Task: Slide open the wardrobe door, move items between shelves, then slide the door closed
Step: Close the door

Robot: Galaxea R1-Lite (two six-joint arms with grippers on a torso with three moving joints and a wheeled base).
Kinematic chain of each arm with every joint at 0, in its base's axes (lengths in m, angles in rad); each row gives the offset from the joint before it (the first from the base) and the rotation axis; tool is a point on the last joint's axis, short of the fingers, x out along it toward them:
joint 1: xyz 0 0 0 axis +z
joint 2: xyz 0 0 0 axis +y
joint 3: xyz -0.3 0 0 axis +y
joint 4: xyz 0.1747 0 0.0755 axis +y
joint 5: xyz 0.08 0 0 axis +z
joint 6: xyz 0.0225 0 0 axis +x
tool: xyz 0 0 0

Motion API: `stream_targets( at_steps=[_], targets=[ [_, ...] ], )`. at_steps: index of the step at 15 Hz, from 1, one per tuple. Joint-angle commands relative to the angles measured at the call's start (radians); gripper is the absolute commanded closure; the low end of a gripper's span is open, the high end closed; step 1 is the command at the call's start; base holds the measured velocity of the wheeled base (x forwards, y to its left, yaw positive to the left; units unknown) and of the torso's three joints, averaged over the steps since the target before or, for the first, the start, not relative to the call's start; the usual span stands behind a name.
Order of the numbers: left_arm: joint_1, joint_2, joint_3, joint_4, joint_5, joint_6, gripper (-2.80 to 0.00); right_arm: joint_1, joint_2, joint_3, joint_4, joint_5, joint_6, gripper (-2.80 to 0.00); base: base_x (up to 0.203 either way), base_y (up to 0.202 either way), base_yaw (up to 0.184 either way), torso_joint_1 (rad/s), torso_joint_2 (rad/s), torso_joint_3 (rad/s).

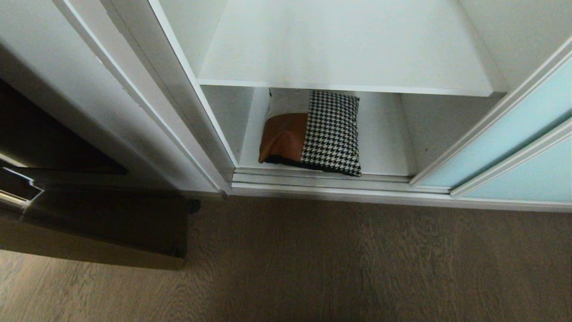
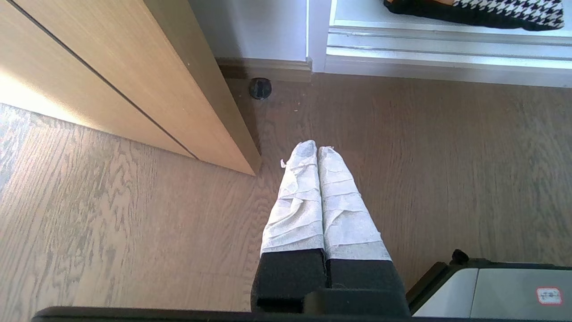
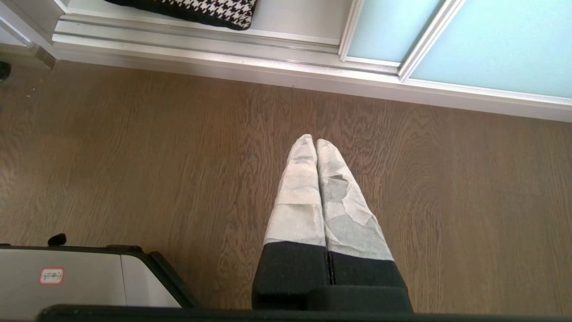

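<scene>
The sliding wardrobe door of pale aqua frosted glass stands slid to the right, leaving the wardrobe open. A patchwork cushion with brown leather and houndstooth patches lies on the bottom shelf, near its front edge. Above it is a bare white shelf. Neither arm shows in the head view. My left gripper hangs shut over the wood floor, empty, short of the wardrobe track. My right gripper is likewise shut and empty above the floor, with the cushion's edge and the door beyond it.
A light wood hinged door stands open at the left, with a black doorstop on the floor beside it. The wardrobe's white left wall and floor track bound the opening. My base's corner shows near the left gripper.
</scene>
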Motion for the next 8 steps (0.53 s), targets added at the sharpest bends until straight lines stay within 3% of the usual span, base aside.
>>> stream_targets(
  at_steps=[1,5,8],
  targets=[
    [0.000,0.002,0.000,0.000,-0.001,0.000,0.00,-0.001,0.001,0.002,0.000,0.000,0.000,0.00,0.000,0.000,0.000,0.000,0.00,0.000],
    [0.000,0.002,0.001,0.000,0.000,0.000,0.00,0.001,0.001,0.002,0.000,0.000,0.000,0.00,0.001,-0.019,0.001,0.001,0.00,0.001],
    [0.000,0.002,0.002,0.000,0.000,-0.001,0.00,0.000,0.001,0.002,0.000,0.000,0.000,0.00,0.002,-0.162,-0.002,0.005,0.00,-0.002]
  ],
)
